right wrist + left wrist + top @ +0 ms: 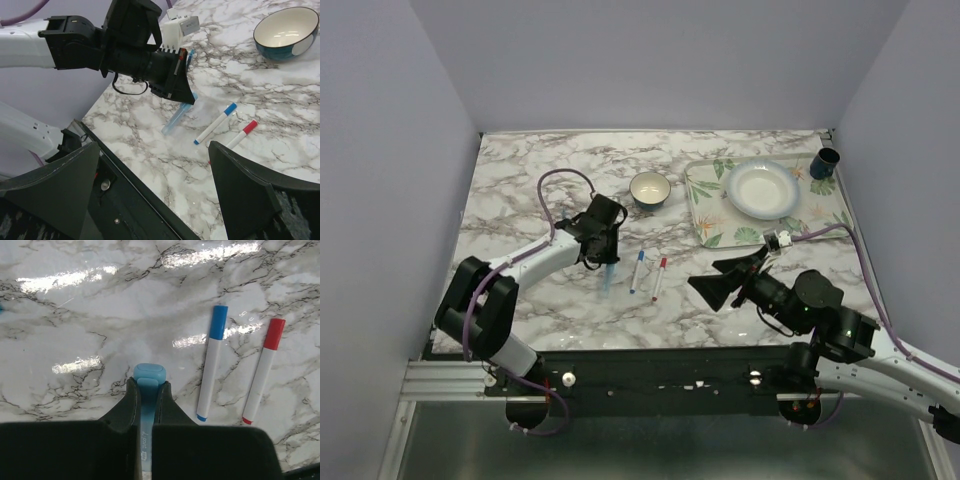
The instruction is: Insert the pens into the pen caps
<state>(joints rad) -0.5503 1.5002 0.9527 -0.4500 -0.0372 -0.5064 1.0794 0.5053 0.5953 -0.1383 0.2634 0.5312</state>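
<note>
My left gripper (604, 261) is shut on a translucent light-blue pen (148, 376). Its rounded end pokes out past the fingertips, low over the marble table; the pen also shows in the right wrist view (176, 119). Just to its right, two white-barrelled pens lie side by side. One (210, 371) wears a blue cap (218, 322), the other (262, 374) a red cap (274, 333). They also show in the top view, blue (637, 271) and red (659, 279). My right gripper (720, 277) is open and empty, right of the pens.
A small bowl (650, 189) stands behind the pens. A leaf-patterned tray (706, 205) holding a white plate (761, 189) is at the back right, with a dark blue cup (825, 163) at the far right corner. The table's near edge lies just below my right gripper.
</note>
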